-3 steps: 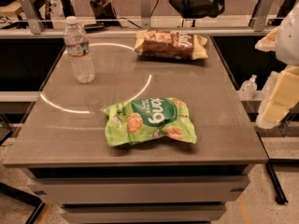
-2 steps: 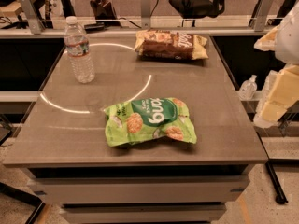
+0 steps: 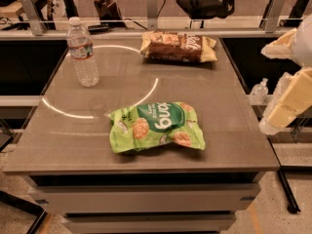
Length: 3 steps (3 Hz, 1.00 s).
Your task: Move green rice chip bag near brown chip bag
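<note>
The green rice chip bag [image 3: 157,126] lies flat on the grey table [image 3: 219,106], near its front middle. The brown chip bag [image 3: 177,47] lies flat at the table's far edge, right of centre. The two bags are well apart. My gripper [image 3: 267,88] hangs off the table's right side, level with the gap between the bags. Its two pale cream fingers [image 3: 292,99] stand apart and hold nothing. It touches neither bag.
A clear water bottle [image 3: 83,52] stands upright at the table's far left. A small bottle [image 3: 258,91] sits beyond the right edge, below my gripper. Chairs and metal posts stand behind the table.
</note>
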Each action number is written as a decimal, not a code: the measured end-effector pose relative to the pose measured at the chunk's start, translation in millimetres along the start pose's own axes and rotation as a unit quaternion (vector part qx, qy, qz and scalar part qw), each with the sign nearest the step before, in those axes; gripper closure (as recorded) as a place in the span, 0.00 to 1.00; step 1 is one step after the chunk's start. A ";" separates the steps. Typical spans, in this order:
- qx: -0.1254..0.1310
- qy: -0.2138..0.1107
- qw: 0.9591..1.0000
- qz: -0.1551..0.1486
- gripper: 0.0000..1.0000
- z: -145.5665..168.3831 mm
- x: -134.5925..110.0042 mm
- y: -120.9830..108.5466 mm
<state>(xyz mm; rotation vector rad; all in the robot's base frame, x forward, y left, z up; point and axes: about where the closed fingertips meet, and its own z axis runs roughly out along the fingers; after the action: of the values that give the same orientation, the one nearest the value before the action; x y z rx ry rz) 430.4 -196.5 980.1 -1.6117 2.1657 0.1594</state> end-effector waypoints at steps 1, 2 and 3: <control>-0.024 -0.054 0.998 0.011 0.00 0.6 -19.4 13.3; -0.044 -0.083 0.995 0.030 0.00 10.1 -37.1 27.2; -0.066 -0.112 0.991 0.034 0.00 23.3 -55.4 41.9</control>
<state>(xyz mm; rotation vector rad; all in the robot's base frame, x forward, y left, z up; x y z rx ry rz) 410.2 -126.2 974.8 -1.5090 2.0743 0.4901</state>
